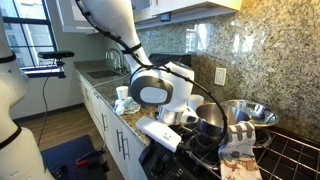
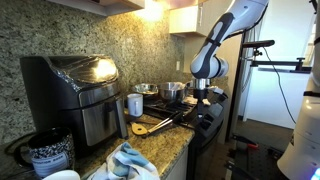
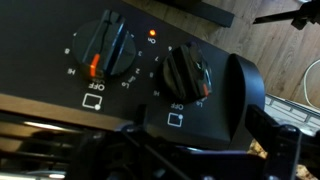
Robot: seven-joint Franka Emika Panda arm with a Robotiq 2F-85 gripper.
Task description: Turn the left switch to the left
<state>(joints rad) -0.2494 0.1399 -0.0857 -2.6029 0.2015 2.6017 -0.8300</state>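
In the wrist view, two black knobs sit on the stove's dark front panel (image 3: 220, 120). The left switch (image 3: 105, 50) has an orange mark at its lower left, above an "OFF" label. The right knob (image 3: 185, 72) carries an orange mark at its lower right. A small red light (image 3: 151, 34) glows between them. My gripper (image 3: 195, 135) is open, its dark fingers (image 3: 260, 125) spread wide below the right knob and holding nothing. It touches neither knob. In both exterior views the gripper (image 1: 188, 118) (image 2: 205, 93) hangs at the stove front.
Steel pots (image 1: 248, 112) and a dark pan (image 1: 210, 125) stand on the stove, and a patterned cloth (image 1: 240, 140) hangs at its front. On the granite counter (image 2: 160, 145) are a black air fryer (image 2: 75, 85), a white cup (image 2: 135, 104) and a wooden spatula (image 2: 150, 126). A sink (image 1: 100, 72) lies farther along.
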